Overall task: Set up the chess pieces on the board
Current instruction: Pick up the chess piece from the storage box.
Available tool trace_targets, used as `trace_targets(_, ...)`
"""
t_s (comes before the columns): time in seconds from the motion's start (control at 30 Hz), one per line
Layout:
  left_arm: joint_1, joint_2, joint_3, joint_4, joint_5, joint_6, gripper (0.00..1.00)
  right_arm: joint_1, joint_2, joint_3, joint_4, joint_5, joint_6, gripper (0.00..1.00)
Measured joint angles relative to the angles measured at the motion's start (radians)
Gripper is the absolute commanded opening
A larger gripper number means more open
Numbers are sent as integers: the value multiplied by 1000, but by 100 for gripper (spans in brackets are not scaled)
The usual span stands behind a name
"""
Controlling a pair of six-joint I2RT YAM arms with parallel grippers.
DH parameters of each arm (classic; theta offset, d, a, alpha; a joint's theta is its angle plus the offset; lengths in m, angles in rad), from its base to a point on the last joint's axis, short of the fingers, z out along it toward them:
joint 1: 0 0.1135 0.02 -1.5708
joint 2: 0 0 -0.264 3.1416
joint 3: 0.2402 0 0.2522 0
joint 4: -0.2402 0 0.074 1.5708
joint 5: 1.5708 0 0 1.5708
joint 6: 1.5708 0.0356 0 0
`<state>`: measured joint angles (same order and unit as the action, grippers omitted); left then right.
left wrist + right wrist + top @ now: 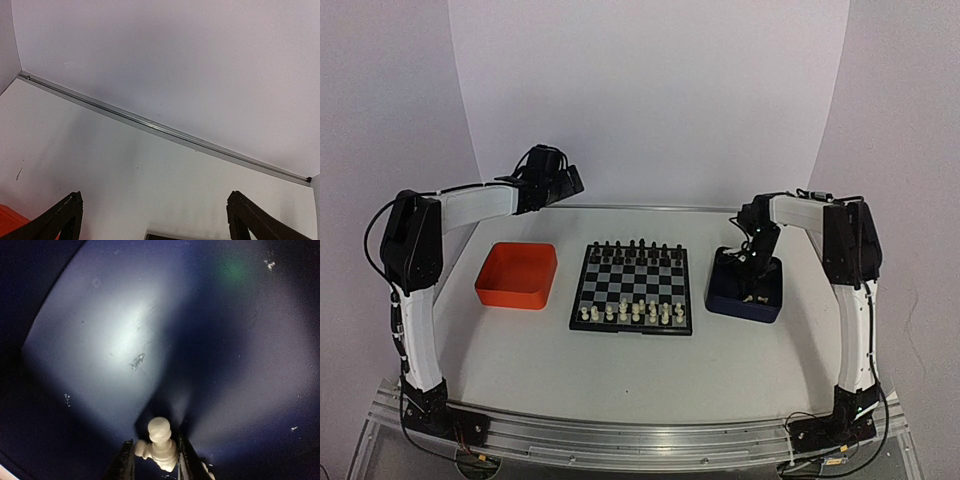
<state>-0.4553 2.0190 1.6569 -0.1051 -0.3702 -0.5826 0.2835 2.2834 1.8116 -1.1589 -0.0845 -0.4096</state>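
Observation:
The board [632, 284] lies in the table's middle. Cream-white chess pieces [635, 312] stand in its two near rows and black pieces [635, 250] along its far rows. My right gripper [752, 283] is down inside the dark blue tray [744, 305]. In the right wrist view the gripper [156, 442] is shut on a cream chess piece [160, 432] just above the tray floor [115, 340], with a second cream piece [141, 447] just to its right. My left gripper [570, 180] is raised at the far left, open and empty [155, 196].
An orange tray [516, 297] sits left of the board and shows no pieces inside. The left wrist view shows the table's far metal edge [165, 131], the white back wall and a sliver of the board's border [165, 236].

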Motion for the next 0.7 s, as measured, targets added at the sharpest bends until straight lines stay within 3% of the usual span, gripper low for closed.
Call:
trace_targets(0.27,0,-13,-46,38,2,6,100,-1,0,-2,-6,-3,-16,1)
trace_targets(0.7,0,-216,-255,162,119,11,100,-1,-68,60,53,10,-39,0)
